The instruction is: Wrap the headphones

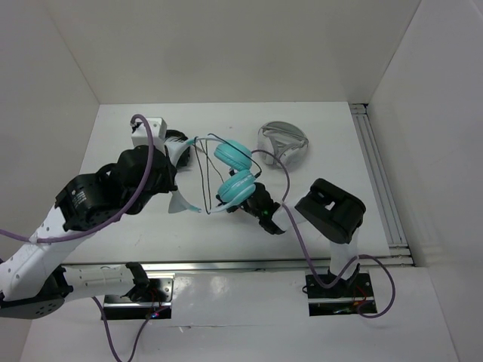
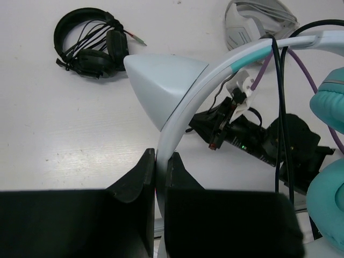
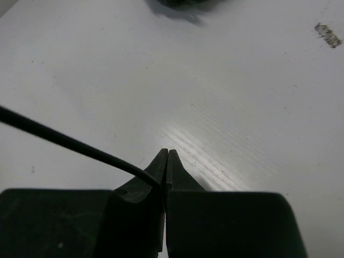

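White bench [image 1: 189, 237], three loose items on or over it.
Grey-and-white headphones [image 1: 283, 143] lie at far centre-right. All-black headphones [image 2: 91, 48] lie at far left with their cable bunched inside the band. Metal rails run along the right edge [image 1: 381, 173] and near edge [image 1: 249, 264]. Teal headphones [image 1: 234, 172] are over the middle; can't tell if the cups touch the bench.

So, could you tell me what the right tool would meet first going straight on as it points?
Probably the bare table: the right tool, shut on the cable, points at open white surface. Something dark lies farther on at the frame's top edge; depth is unclear.
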`<state>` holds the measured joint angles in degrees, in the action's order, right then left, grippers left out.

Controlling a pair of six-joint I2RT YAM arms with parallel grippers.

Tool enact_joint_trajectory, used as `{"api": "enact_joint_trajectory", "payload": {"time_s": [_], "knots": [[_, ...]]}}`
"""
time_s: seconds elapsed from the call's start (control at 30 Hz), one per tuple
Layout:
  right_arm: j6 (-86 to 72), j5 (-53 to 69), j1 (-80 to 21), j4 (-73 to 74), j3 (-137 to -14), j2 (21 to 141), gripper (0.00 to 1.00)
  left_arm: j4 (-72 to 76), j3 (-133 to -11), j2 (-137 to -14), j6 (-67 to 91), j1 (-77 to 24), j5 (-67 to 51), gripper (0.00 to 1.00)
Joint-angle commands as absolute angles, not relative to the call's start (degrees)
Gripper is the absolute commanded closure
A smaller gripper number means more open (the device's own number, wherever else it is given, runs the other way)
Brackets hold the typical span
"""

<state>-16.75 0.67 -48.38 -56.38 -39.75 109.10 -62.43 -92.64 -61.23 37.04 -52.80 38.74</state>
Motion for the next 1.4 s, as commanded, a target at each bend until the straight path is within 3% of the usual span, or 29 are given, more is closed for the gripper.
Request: {"api": "enact_joint_trajectory", "payload": {"time_s": [0.0, 0.2, 0.33, 0.57, 0.93, 1.17, 1.37], "knots": [[-16.27, 0.19, -51.50, -58.03, -39.29, 106.45, 1.00, -56.69, -94.05, -59.33, 41.22, -52.48, 43.15, 1.00], [-15.73, -6.75, -60.19, -54.33, -32.18, 96.01, 1.00, -54.68, -93.52, -60.46, 39.56, -45.01, 42.90, 1.00], [-12.58, -18.41, -70.03, -44.95, -31.03, 88.45, 1.00, -52.30, -93.52, -62.48, 34.82, -36.93, 39.21, 1.00], [-9.32, -26.01, -84.54, -23.93, -39.54, 80.33, 1.00, -48.52, -86.85, -63.02, 33.22, -25.32, 33.31, 1.00], [3.59, -40.07, -92.90, 5.87, -61.33, 77.17, 1.00, -47.20, -77.63, -61.79, 26.03, -30.14, 31.91, 1.00], [9.22, -42.80, -93.60, 23.36, -71.97, 78.93, 1.00, -41.49, -70.06, -58.19, 14.87, -34.80, 13.58, 1.00], [9.23, -43.42, -95.80, 38.04, -79.36, 81.91, 0.99, -43.32, -68.47, -59.23, 12.13, -42.97, 10.63, 1.00]]}}
